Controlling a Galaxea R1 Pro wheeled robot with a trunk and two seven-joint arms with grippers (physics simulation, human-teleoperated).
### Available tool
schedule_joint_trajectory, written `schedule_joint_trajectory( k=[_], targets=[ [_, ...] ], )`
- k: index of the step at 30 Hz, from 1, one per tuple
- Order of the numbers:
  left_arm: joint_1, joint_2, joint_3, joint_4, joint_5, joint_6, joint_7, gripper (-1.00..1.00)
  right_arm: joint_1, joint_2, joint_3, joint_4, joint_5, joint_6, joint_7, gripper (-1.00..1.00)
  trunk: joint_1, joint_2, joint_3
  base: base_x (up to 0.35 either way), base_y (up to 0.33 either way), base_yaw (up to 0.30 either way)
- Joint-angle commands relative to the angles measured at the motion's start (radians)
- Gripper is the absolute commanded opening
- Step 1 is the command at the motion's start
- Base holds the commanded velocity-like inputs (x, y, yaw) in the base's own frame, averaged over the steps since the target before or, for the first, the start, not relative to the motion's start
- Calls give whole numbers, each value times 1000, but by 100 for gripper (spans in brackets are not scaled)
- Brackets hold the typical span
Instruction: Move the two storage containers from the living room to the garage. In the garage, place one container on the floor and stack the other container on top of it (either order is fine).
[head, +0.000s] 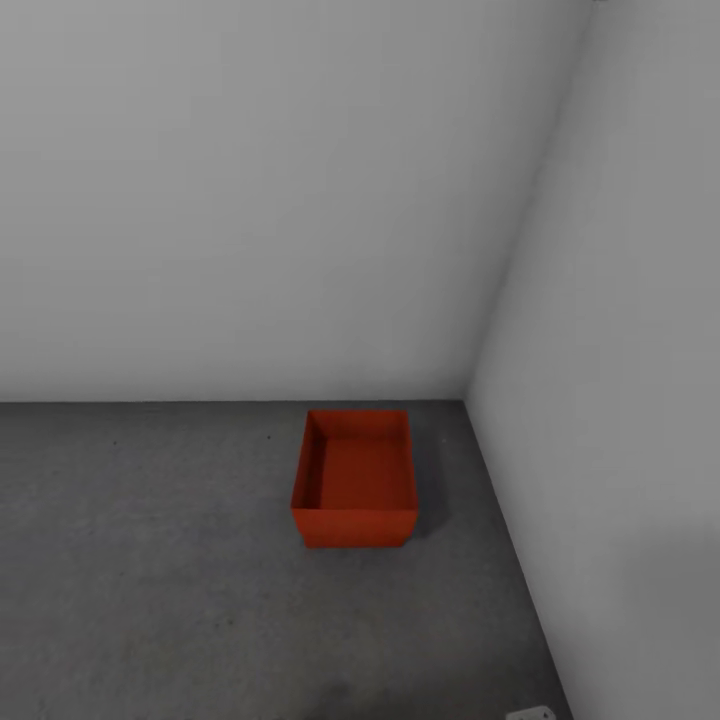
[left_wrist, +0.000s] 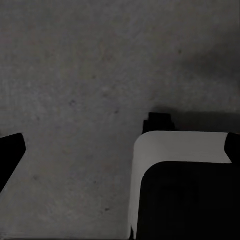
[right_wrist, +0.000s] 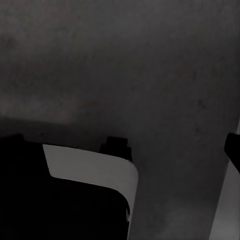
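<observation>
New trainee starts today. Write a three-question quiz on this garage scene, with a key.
1. True or false: the storage container sits on the floor with its open top up.
2. Which corner of the room is the container nearest? A) where the back wall meets the right wall B) the left corner C) none, it is mid-floor
3. Fill in: the number of containers stacked on this one is ____.

Key
1. True. It stands upright on the dark concrete, and you can see down into it.
2. A. It stands apart from both walls, close to where they meet.
3. Zero. Its inside is bare, so stacking is not yet done.
</observation>
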Motion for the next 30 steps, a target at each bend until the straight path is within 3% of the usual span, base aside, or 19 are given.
schedule_joint_trajectory(
  k=[1,6,11,15,20,30],
  targets=[
    [-1,9,7,5,-5,-9,1,100,0,1,6,3,-5,-7,4,100,-4,7,2,-3,0,0],
    [0,55,7,6,-3,-44,-18,100,1,1,6,5,-4,-13,4,100,-23,42,18,-1,0,0],
    [17,63,7,6,-4,-132,-121,100,0,2,6,5,-3,-13,4,100,-42,77,34,0,0,0],
    [44,68,8,7,-3,-250,-151,100,1,2,6,5,-4,-12,4,100,-58,105,46,0,0,0],
    [61,68,8,7,-4,-306,-144,100,1,4,4,20,-8,-10,5,100,-73,133,59,0,0,0],
    [94,53,7,8,-3,-308,-57,100,1,5,4,38,-9,-8,6,100,-104,189,84,0,0,0]
  ],
)
